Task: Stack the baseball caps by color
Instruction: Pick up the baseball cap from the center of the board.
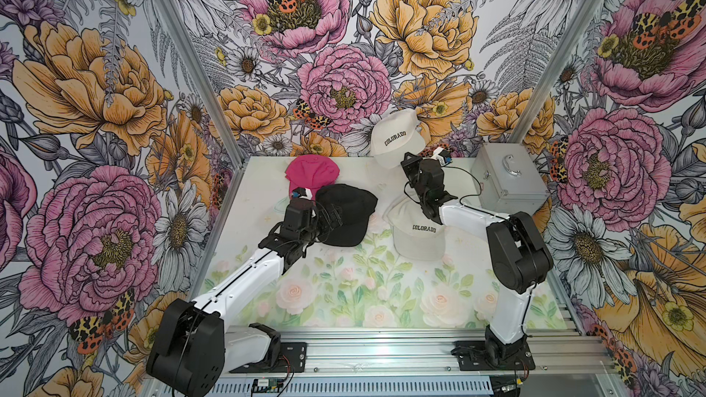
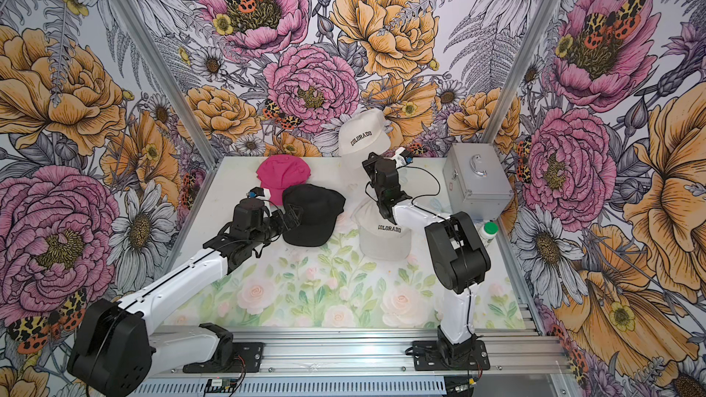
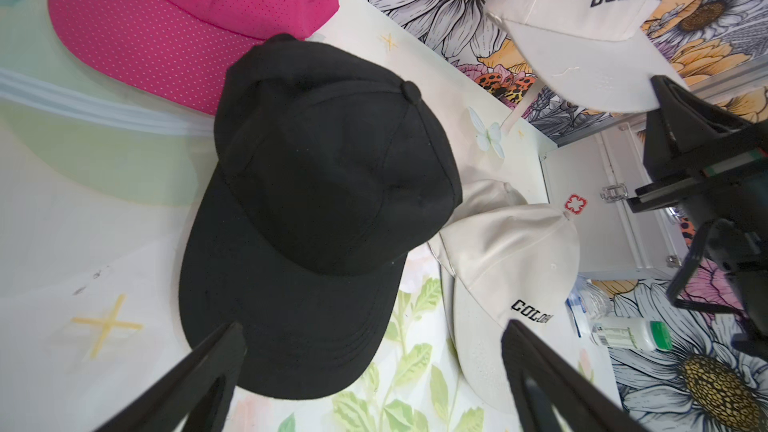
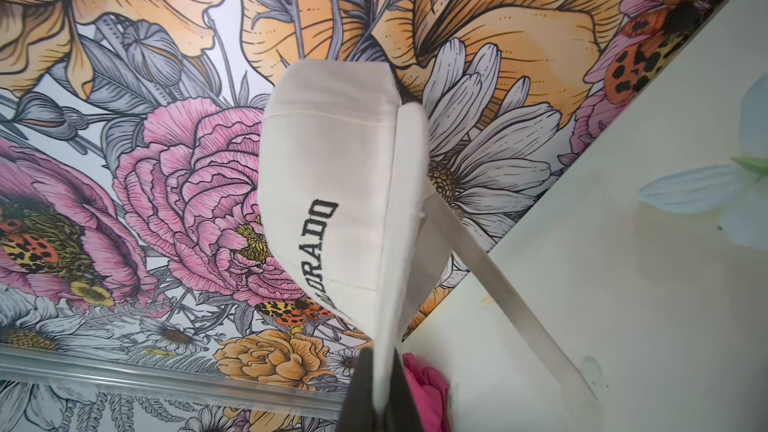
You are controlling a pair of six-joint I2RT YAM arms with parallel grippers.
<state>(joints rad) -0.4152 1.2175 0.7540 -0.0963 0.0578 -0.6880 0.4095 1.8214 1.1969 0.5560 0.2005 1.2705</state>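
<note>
right tool [image 4: 376,371] clamped on lifted cream cap [image 1: 395,135] by the brim, likely bound for resting cream cap [image 1: 418,232] on worktop [image 1: 344,299] | left tool [image 3: 372,326] spread apart, empty, over black cap [image 1: 345,211] brim

Bright, even, diffuse light; shadows faint; top views sharp, edges bowed; wrist views soft, blurred near lens.

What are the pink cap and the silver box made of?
Pink cap: probably thin, matte, perforated sports fabric; tiny holes dot its brim and crown.
Silver case: seemingly brushed metal, judging by its dull sheen and shiny handle.
</note>
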